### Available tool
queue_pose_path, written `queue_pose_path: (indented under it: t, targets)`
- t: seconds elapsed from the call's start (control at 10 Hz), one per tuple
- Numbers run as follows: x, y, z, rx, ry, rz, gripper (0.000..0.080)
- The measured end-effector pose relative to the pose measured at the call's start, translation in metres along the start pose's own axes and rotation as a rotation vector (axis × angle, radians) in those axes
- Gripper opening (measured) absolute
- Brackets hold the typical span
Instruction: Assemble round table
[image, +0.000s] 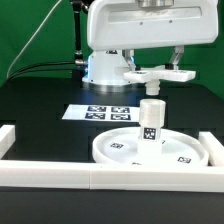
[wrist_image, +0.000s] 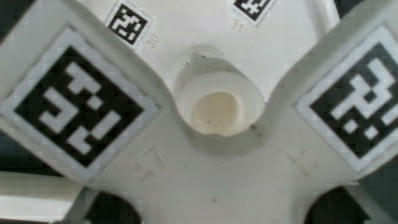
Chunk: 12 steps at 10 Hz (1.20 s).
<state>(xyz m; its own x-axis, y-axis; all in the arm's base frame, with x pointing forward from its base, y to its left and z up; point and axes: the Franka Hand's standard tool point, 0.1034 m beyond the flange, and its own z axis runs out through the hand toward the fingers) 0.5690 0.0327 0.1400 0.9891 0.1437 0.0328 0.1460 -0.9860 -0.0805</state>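
Note:
The large rimmed round disc (image: 118, 152) lies flat on the black table near the front. The short cylindrical post (image: 151, 120) stands upright on its middle, with a tag on its side. My gripper (image: 155, 68) is shut on the cross-shaped foot (image: 157, 74) and holds it level, a little above the post's top and apart from it. In the wrist view the foot (wrist_image: 196, 60) fills the picture, showing its tagged arms and, between them, the hole in the post's top. My fingers cannot be made out there.
The marker board (image: 108, 112) lies flat behind the disc. White border rails run along the front (image: 100, 180), the exterior view's left (image: 12, 138) and right (image: 214, 142). The robot's base (image: 100, 68) stands at the back.

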Motion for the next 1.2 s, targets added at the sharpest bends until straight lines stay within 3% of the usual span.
queue_pose_path:
  t: [0.2, 1.2]
  targets:
    - [-0.007, -0.005, 0.008, -0.014, 0.009, -0.022, 0.0442]
    - [-0.013, 0.000, 0.033, -0.020, -0.004, -0.022, 0.0442]
